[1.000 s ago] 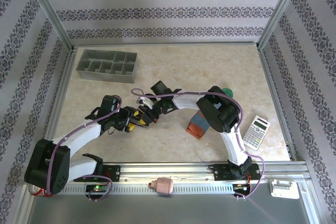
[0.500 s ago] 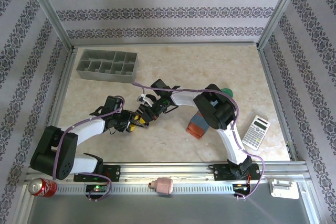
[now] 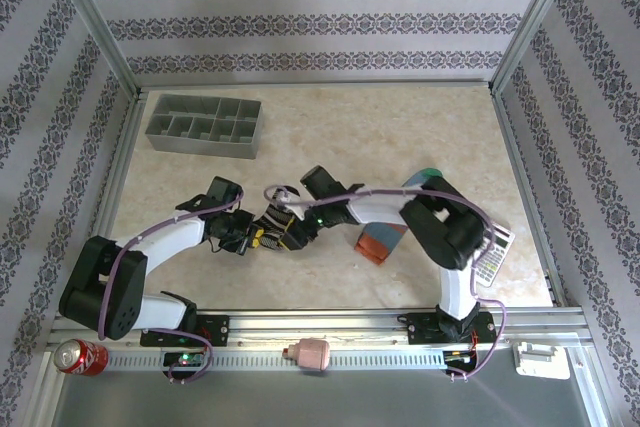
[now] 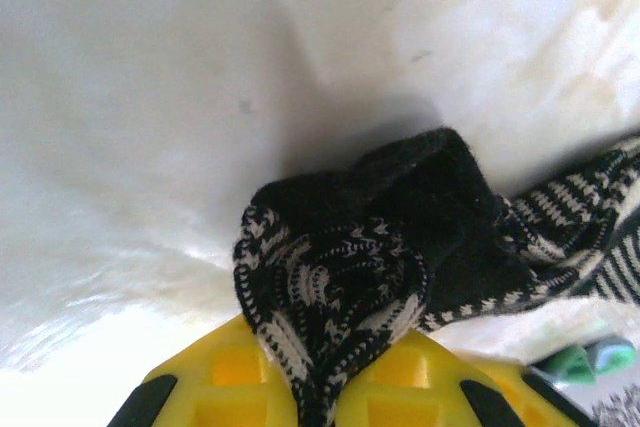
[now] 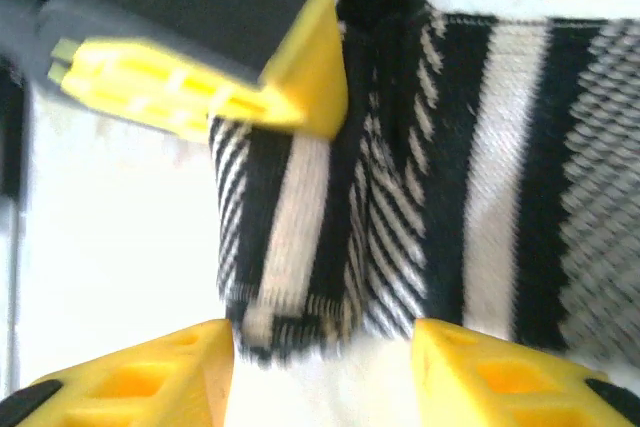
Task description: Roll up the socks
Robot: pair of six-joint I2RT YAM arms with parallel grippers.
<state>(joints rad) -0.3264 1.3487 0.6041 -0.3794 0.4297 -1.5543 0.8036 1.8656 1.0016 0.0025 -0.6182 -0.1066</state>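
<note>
Black white-striped sock (image 4: pixel 370 247) bunched on the pale bench (image 3: pixel 350 127), left fingers (image 4: pixel 250 387) clenched on its fold, right fingers (image 5: pixel 160 377) parted over it

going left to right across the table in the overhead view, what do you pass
grey divided tray → black striped sock → blue-grey sock → calculator

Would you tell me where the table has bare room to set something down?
Bare: the far stretch right of the grey tray; the near strip by the front rail. Crowded: the middle, around the black sock, blue-grey sock and calculator.
</note>
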